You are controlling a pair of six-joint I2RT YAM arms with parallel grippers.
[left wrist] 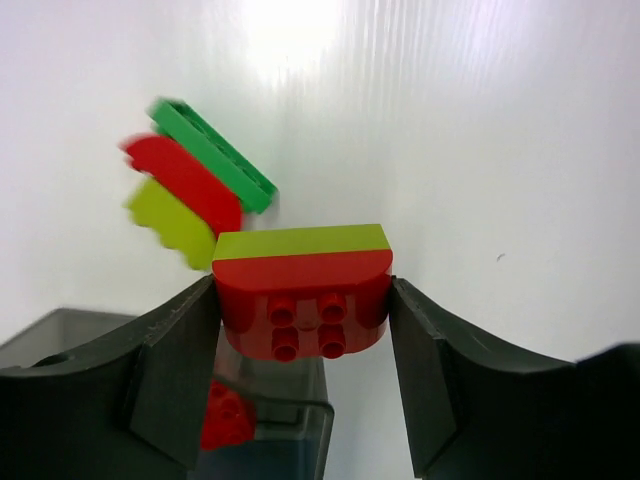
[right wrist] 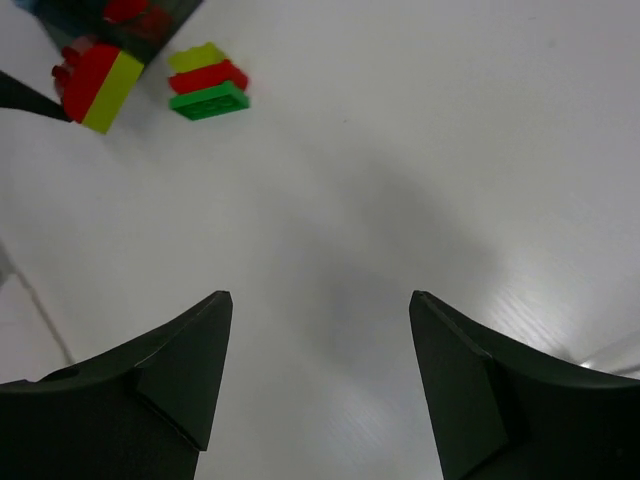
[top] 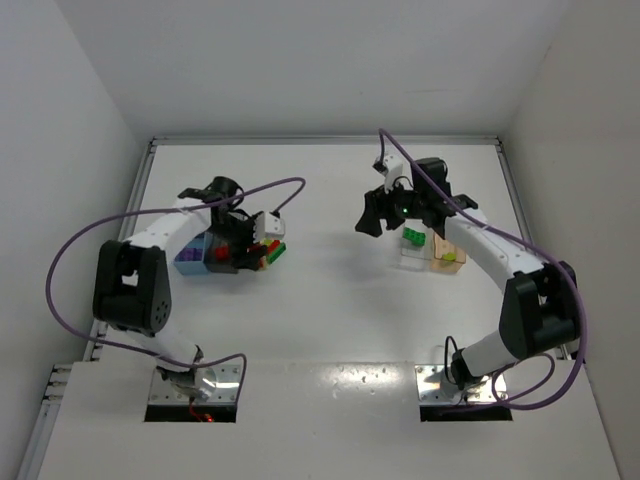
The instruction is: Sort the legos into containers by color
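Sorting part done; mixed bricks left.
Overhead: a green lego brick [top: 412, 237] sits in your clear plastic bin [top: 411, 262]. Left wrist: left gripper [left wrist: 303, 310] clamps a red-and-yellow-green brick pair [left wrist: 300, 285] above the dark smoky-grey bin [left wrist: 70, 335]. Right wrist: right gripper [right wrist: 320, 370] is wide open and empty; a three-colour stack [right wrist: 208, 82] lies unsorted on the counter [right wrist: 420, 150].

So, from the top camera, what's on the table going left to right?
light blue bin, dark grey bin, loose stack of bricks, open right claw, clear bin, tan-orange bin

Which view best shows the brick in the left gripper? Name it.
Left wrist: the brick fills the centre, studs visible, held by the left gripper. Right wrist shows it small, top left; top external barely resolves it.
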